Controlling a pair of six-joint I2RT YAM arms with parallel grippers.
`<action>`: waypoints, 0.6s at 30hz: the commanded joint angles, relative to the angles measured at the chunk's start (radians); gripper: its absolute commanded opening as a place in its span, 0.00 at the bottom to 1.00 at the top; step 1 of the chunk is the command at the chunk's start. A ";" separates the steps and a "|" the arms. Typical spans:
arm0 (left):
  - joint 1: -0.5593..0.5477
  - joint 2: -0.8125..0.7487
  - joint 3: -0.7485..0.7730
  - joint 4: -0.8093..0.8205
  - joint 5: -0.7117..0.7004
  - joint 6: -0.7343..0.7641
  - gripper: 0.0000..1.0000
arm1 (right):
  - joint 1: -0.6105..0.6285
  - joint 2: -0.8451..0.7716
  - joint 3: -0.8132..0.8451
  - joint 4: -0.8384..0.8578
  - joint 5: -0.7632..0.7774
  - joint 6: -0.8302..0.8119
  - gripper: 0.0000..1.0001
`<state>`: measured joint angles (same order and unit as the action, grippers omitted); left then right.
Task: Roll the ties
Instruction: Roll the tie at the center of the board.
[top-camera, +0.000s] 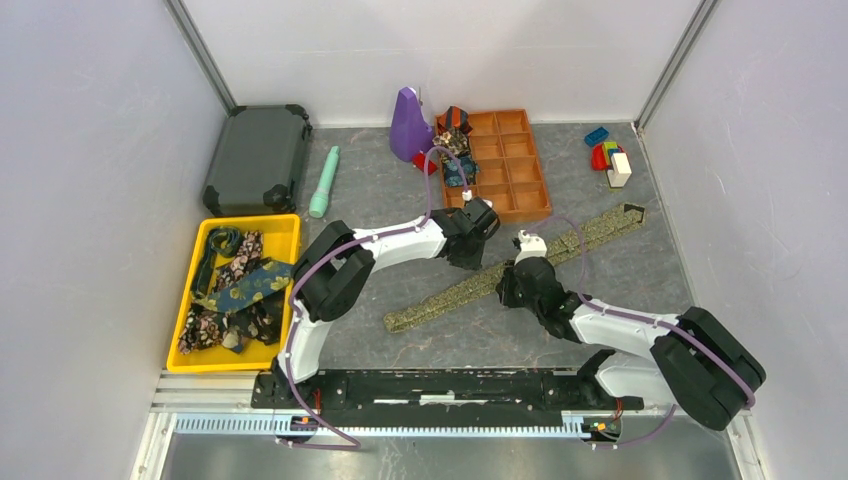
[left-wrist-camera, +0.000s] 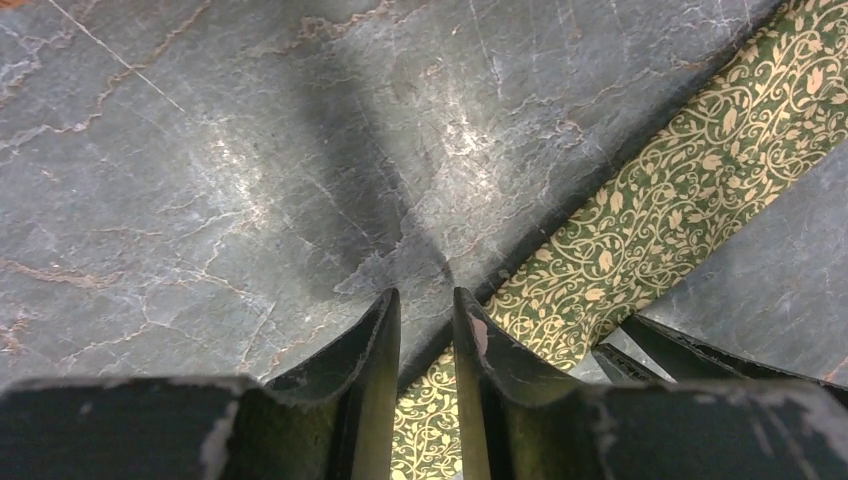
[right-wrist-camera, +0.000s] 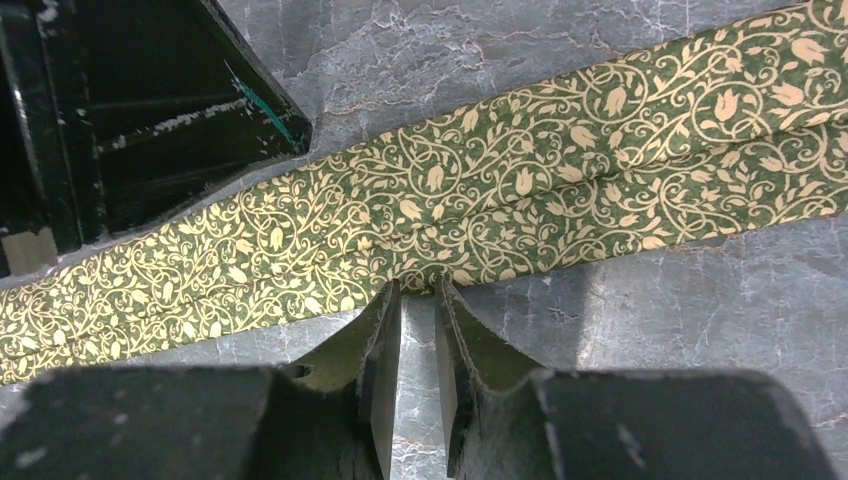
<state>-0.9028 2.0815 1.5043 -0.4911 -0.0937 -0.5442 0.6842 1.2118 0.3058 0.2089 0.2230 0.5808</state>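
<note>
An olive-gold tie (top-camera: 450, 292) with a vine pattern lies flat and unrolled, slanting across the middle of the table. My left gripper (top-camera: 468, 258) is down at its far edge, about midway along. In the left wrist view its jaws (left-wrist-camera: 425, 297) are narrowed to a slit over the tie (left-wrist-camera: 680, 190) edge, not pinching it. My right gripper (top-camera: 512, 287) meets the near edge opposite. Its tips (right-wrist-camera: 418, 285) are closed on the hem of the tie (right-wrist-camera: 560, 170), with bare table showing behind them.
A yellow tray (top-camera: 283, 222) at the left holds several loose ties. An orange compartment box (top-camera: 515, 190) at the back holds rolled ties (top-camera: 458, 160). Nearby are a purple object (top-camera: 408, 125), a teal cylinder (top-camera: 324, 182), a dark case (top-camera: 258, 158) and toy blocks (top-camera: 608, 155).
</note>
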 joint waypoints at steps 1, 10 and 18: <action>0.001 0.010 0.028 0.008 0.051 0.054 0.32 | -0.003 0.035 -0.024 -0.093 0.008 -0.021 0.25; -0.018 0.002 0.015 0.008 0.065 0.053 0.31 | -0.002 0.049 -0.011 -0.101 0.011 -0.020 0.25; -0.031 -0.001 0.021 0.002 0.028 0.049 0.31 | -0.002 0.049 -0.008 -0.106 0.011 -0.022 0.25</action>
<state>-0.9276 2.0827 1.5059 -0.4911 -0.0498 -0.5442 0.6842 1.2285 0.3107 0.2241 0.2283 0.5743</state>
